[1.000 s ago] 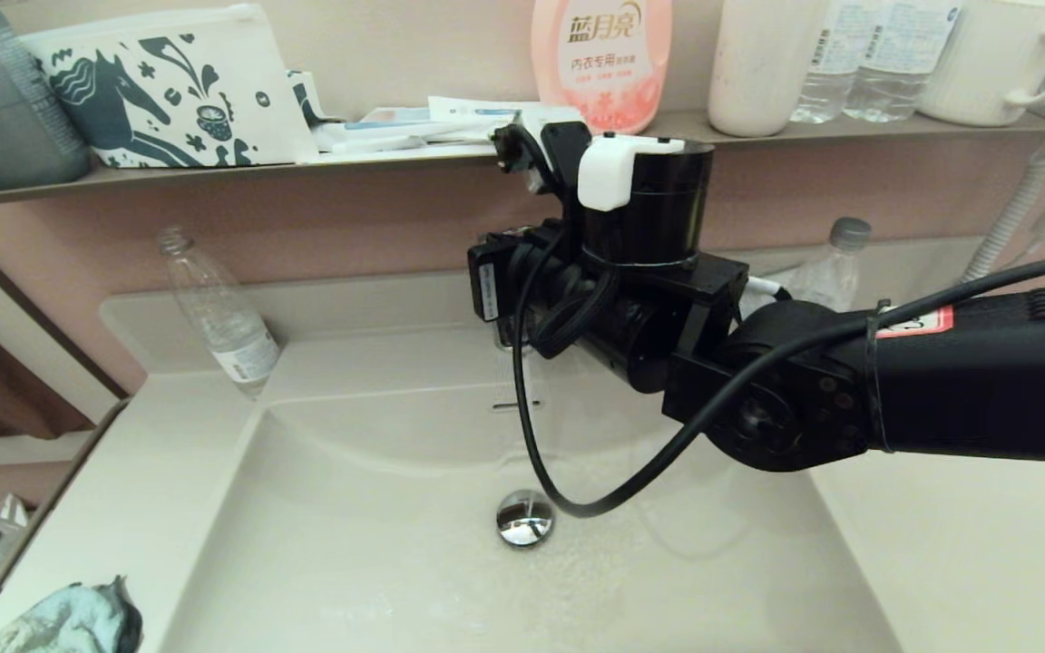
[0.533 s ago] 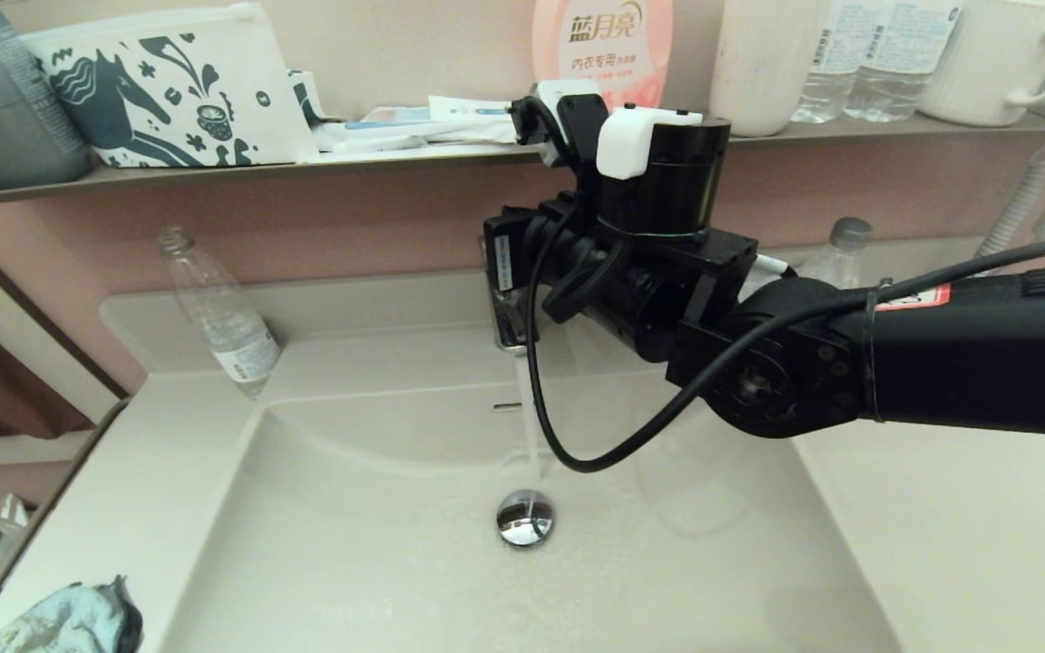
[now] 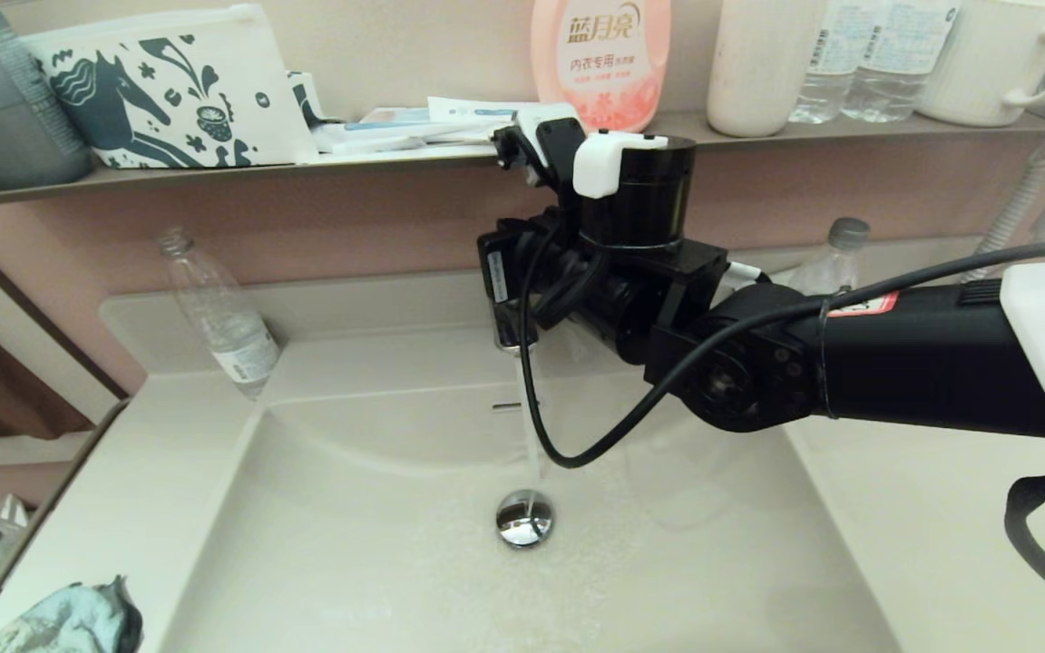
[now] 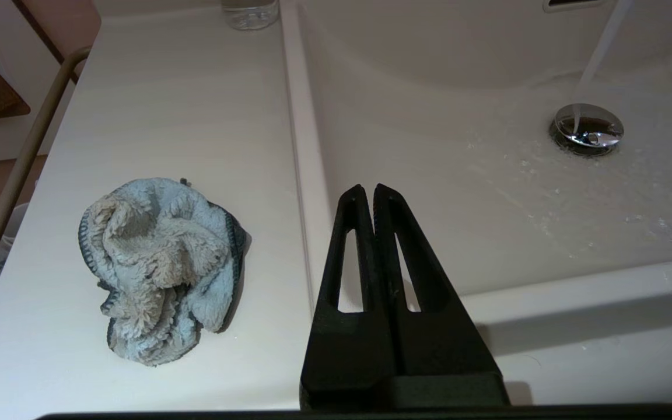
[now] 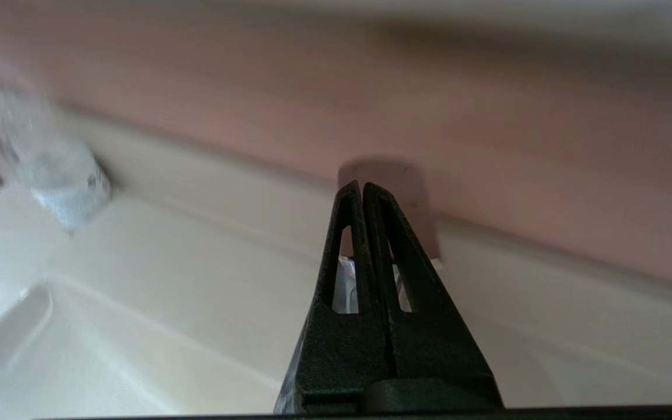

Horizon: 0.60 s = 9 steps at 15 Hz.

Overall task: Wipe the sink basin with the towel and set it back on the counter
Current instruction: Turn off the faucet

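Note:
The towel (image 3: 69, 621) lies crumpled on the counter (image 3: 114, 490) at the front left, light grey-blue with dark edges. In the left wrist view the towel (image 4: 161, 265) rests to one side of my left gripper (image 4: 368, 189), which is shut and empty above the left rim of the sink basin (image 4: 458, 175). Water (image 3: 530, 444) runs from the faucet onto the chrome drain plug (image 3: 524, 517) in the sink basin (image 3: 350, 544). My right arm (image 3: 631, 272) reaches over the faucet at the back. My right gripper (image 5: 362, 186) is shut, with a chrome part showing just behind its fingers.
A clear plastic bottle (image 3: 219, 313) stands on the counter's back left, another bottle (image 3: 826, 263) at the back right. The wall shelf above holds a horse-print pouch (image 3: 169, 91), a pink detergent bottle (image 3: 600, 54) and white mugs (image 3: 994, 54). A rail (image 4: 15, 175) borders the counter's left.
My right wrist rose and shifted right, then came back left and a little lower. A clear stream of water now reaches the drain plug. The towel has not moved.

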Available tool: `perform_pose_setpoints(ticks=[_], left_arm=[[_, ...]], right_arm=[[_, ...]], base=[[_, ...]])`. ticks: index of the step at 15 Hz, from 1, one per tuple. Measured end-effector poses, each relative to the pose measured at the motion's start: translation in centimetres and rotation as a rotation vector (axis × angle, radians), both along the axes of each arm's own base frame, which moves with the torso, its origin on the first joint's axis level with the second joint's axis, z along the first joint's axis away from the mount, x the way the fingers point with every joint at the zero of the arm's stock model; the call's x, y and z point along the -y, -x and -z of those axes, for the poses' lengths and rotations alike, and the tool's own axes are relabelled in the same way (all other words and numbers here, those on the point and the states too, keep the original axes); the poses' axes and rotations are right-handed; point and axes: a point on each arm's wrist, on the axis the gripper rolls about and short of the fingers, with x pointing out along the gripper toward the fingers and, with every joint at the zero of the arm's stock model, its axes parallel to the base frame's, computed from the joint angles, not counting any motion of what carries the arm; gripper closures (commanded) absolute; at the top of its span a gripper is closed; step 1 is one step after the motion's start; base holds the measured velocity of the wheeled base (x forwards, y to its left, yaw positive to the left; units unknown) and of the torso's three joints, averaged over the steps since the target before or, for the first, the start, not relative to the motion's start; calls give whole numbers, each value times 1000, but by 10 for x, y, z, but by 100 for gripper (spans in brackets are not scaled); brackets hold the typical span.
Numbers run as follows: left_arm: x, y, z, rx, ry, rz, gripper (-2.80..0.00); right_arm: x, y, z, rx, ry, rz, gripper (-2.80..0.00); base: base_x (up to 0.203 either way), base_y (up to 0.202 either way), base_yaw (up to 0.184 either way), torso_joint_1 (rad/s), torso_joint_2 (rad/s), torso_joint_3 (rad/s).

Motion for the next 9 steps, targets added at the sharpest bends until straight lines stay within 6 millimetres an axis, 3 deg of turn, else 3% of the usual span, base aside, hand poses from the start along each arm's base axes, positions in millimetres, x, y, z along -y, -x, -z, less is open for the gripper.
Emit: perform_pose_setpoints(ticks=[4,9], left_arm=[[0,0,0,1,0,0,0],[0,0,0,0,0,1,0]], right_arm=[[8,6,9,-42,44,1,0],[33,25,-6,-57,25,14,0]], base=[[0,0,0,0,0,0],[0,0,0,0,0,0]])
